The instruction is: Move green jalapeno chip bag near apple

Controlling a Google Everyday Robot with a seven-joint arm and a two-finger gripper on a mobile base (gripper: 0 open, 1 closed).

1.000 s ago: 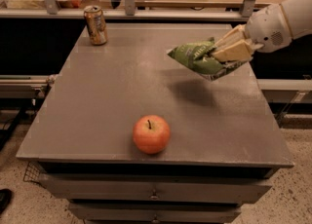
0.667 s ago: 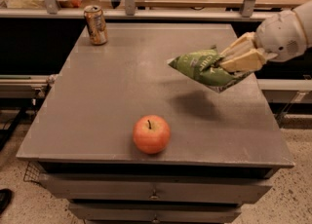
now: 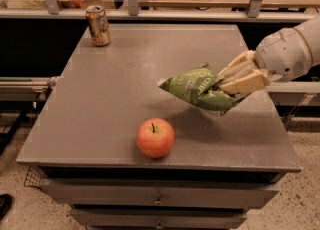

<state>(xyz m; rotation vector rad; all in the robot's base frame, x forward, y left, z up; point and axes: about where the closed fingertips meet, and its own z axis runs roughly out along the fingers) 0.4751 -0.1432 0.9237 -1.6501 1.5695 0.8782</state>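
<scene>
The green jalapeno chip bag point(image 3: 197, 92) is crinkly green with white lettering. It hangs in the air above the right half of the grey table point(image 3: 110, 89). My gripper point(image 3: 231, 85) comes in from the right and is shut on the bag's right end, with pale fingers point(image 3: 245, 81) above and below it. The red-orange apple point(image 3: 155, 137) with a dark stem stands near the table's front edge, below and left of the bag, apart from it.
A gold-brown drink can point(image 3: 98, 25) stands at the table's far left corner. A shelf with rails point(image 3: 165, 11) runs behind the table. Drawers point(image 3: 160, 194) sit under the table's front edge.
My gripper has carried the bag forward, toward the front of the table, closer to the apple. The apple and can have not moved.
</scene>
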